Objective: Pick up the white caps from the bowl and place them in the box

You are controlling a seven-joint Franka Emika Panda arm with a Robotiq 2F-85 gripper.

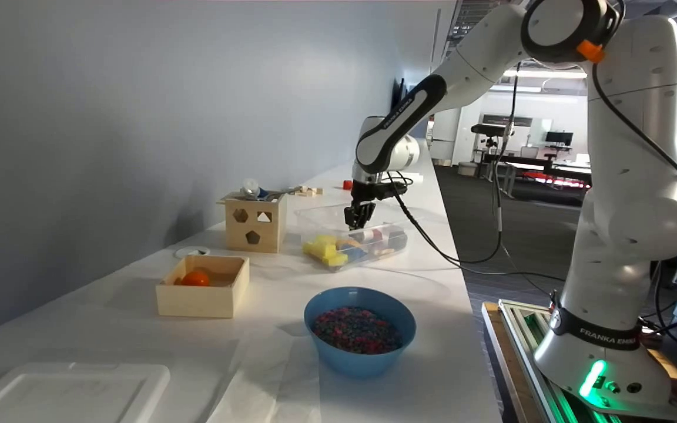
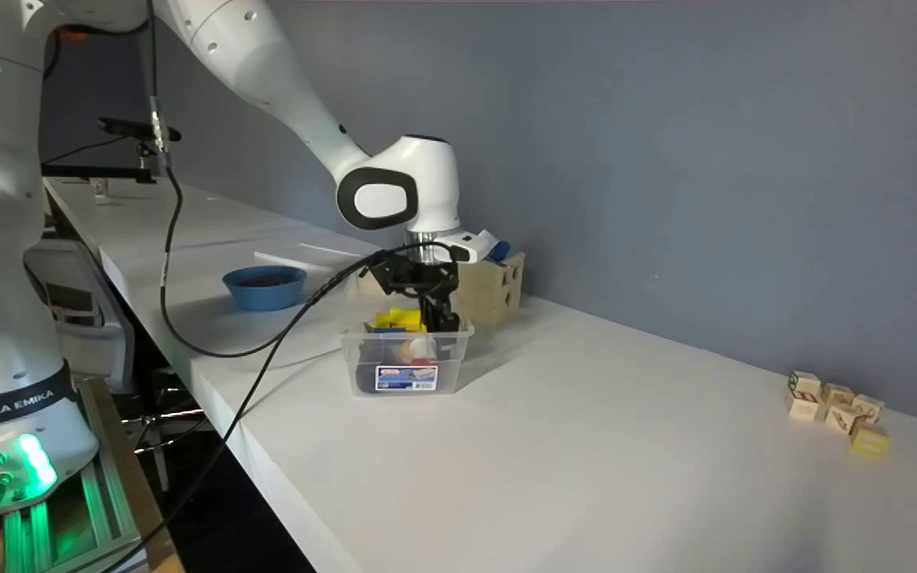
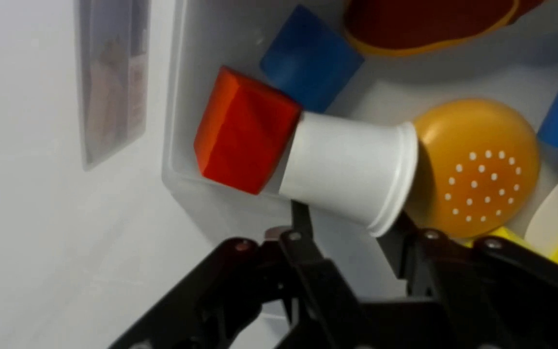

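Note:
In the wrist view a white cup-shaped piece (image 3: pixel 351 160), which seems to be a white cap, lies tilted inside a clear plastic bin (image 3: pixel 170 140). My gripper (image 3: pixel 350 213) reaches down into that bin, one finger at each end of the piece. The piece hides the fingertips, so contact on either side cannot be seen. Both exterior views show the gripper (image 1: pixel 357 218) low inside the bin (image 2: pixel 355 362). The wooden box (image 1: pixel 243 242) with dark holes stands beside the bin, whitish and blue things on its top. A shallow whitish ring-like dish (image 1: pixel 184 248), perhaps the bowl, sits near the wall.
Around the piece lie a red block (image 3: pixel 247 131), a blue block (image 3: pixel 310 58) and an orange disc (image 3: pixel 482 179) with white dots. A blue bowl (image 1: pixel 350 364) and a low wooden box (image 1: pixel 194 301) stand nearby. Letter cubes (image 2: pixel 840 418) lie along the table. Cables hang from the arm.

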